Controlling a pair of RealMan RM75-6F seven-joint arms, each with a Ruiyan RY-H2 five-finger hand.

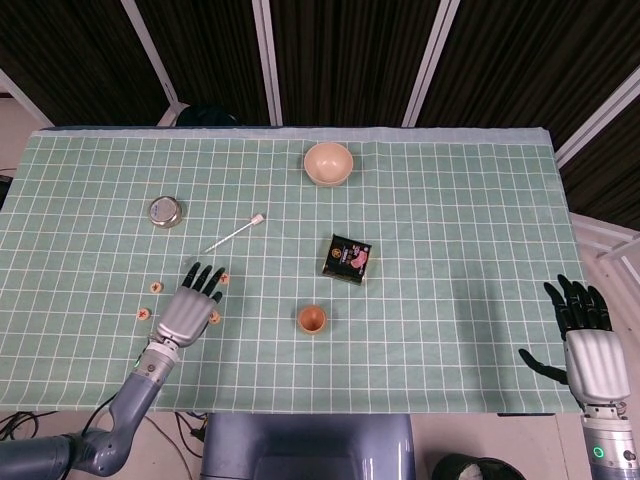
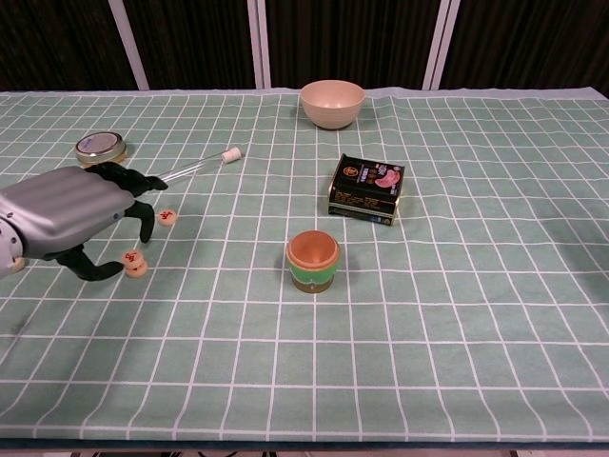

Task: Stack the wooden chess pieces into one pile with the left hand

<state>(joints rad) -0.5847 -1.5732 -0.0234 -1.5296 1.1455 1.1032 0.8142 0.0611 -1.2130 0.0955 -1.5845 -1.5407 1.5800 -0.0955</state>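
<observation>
Several small round wooden chess pieces lie on the green checked cloth, two of them stacked. In the head view two lie left of my left hand (image 1: 190, 308): one piece (image 1: 155, 287) and another piece (image 1: 143, 313). A third piece (image 1: 225, 278) lies at its fingertips and the stacked two (image 1: 214, 317) at its right side. The chest view shows the left hand (image 2: 71, 214) hovering with fingers curved and apart, holding nothing. There the near stack (image 2: 136, 264) lies just right of the thumb tip and the far piece (image 2: 166, 217) beside the fingertips. My right hand (image 1: 585, 335) hangs open off the table's right front corner.
A beige bowl (image 1: 328, 163) stands at the back centre. A round tin (image 2: 100, 147) and a thin white-tipped stick (image 2: 195, 166) lie behind the left hand. A black packet (image 2: 366, 188) and an orange-and-green cup (image 2: 312, 260) sit mid-table.
</observation>
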